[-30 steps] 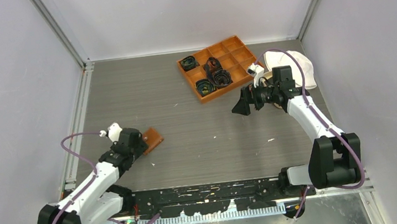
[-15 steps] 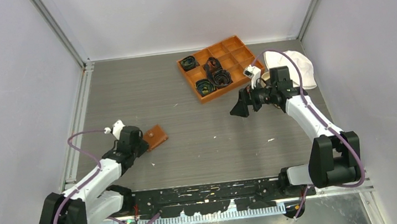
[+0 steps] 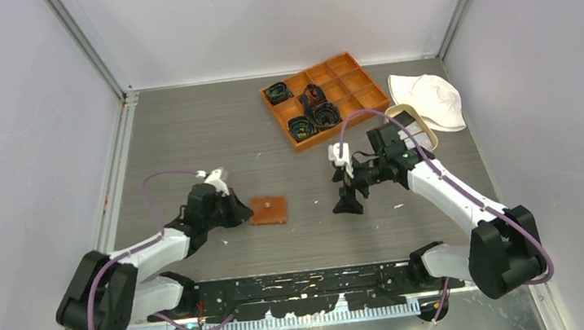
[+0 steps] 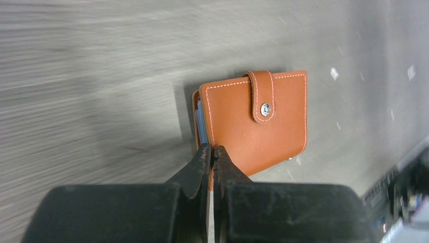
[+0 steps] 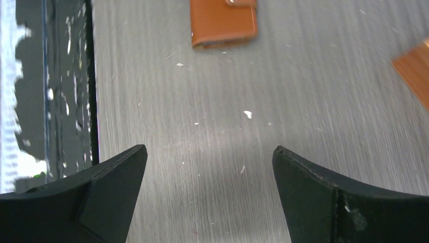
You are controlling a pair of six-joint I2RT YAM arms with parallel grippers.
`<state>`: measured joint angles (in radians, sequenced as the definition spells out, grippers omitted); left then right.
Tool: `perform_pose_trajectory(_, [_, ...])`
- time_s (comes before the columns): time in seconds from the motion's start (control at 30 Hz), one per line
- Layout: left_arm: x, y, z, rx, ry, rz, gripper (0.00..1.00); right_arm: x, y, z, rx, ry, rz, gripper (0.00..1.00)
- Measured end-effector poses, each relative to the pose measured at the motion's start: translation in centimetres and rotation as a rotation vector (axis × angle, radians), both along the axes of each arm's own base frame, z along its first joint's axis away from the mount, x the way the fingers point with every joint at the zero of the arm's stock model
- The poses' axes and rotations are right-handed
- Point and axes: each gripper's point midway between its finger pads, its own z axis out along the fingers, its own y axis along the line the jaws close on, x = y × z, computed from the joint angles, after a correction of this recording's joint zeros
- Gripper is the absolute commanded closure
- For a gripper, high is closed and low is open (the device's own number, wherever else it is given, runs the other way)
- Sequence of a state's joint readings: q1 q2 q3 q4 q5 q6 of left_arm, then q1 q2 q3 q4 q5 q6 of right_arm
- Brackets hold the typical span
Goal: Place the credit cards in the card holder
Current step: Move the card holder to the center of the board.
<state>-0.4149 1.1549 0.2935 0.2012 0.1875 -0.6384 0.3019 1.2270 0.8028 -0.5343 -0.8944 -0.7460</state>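
— Was there just one wallet (image 3: 267,210) on the table (image 3: 187,135)?
— One, strap snapped, held by its edge near the front, with one bluish card (image 4: 199,121) edge showing at its side.
— And the two grippers?
— The left gripper (image 4: 212,149) was pinched together, tips holding the wallet's edge. The right gripper (image 5: 210,147) gaped wide, empty.

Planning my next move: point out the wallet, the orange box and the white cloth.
wallet (image 4: 253,126), left wrist view, front face.
orange box (image 3: 341,67), top view, empty far compartment.
white cloth (image 3: 433,99), top view, its middle.
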Motion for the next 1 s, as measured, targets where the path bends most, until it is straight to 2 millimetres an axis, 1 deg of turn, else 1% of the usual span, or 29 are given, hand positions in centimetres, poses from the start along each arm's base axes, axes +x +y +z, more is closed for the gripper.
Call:
perform_pose_trajectory(0.03, [-0.6,-1.3,-0.1,-0.003,-0.005,-0.070,1.00,-0.9,0.4,-0.4,-0.010,-0.030,0.059,0.01])
perform_pose_trajectory(0.1, [-1.7,-3.9,-0.1,-0.013,-0.013,-0.199,1.00,-2.2,1.1,-1.0,-0.028,-0.086,0.161,0.07])
perform_pose_trajectory(0.17, [-2.6,-6.8,0.0,-0.028,-0.023,-0.326,1.00,-3.4,1.9,-2.0,-0.058,-0.144,0.253,0.17])
perform_pose_trajectory(0.23, [-3.2,-9.4,0.0,-0.044,-0.027,-0.428,1.00,-4.3,2.5,-2.9,-0.086,-0.182,0.318,0.24])
perform_pose_trajectory(0.33, [-3.5,-12.3,0.0,-0.065,-0.035,-0.532,1.00,-5.1,3.3,-4.0,-0.131,-0.233,0.395,0.29])
perform_pose_trajectory(0.47, [-3.4,-15.6,0.2,-0.086,-0.049,-0.642,1.00,-5.1,3.8,-5.5,-0.191,-0.269,0.451,0.32])
perform_pose_trajectory(0.6, [-3.6,-17.4,0.3,-0.093,-0.069,-0.710,1.00,-5.1,3.6,-7.1,-0.258,-0.274,0.484,0.35])
perform_pose_trajectory(0.77, [-4.2,-17.8,0.3,-0.092,-0.080,-0.757,1.00,-5.1,2.7,-9.2,-0.344,-0.249,0.508,0.38])
perform_pose_trajectory(0.87, [-4.3,-17.9,0.3,-0.085,-0.089,-0.776,1.00,-5.0,2.5,-9.7,-0.370,-0.234,0.511,0.43])
perform_pose_trajectory(1.0, [-4.4,-17.9,0.4,-0.076,-0.100,-0.798,1.00,-4.7,2.5,-9.9,-0.391,-0.223,0.510,0.53])
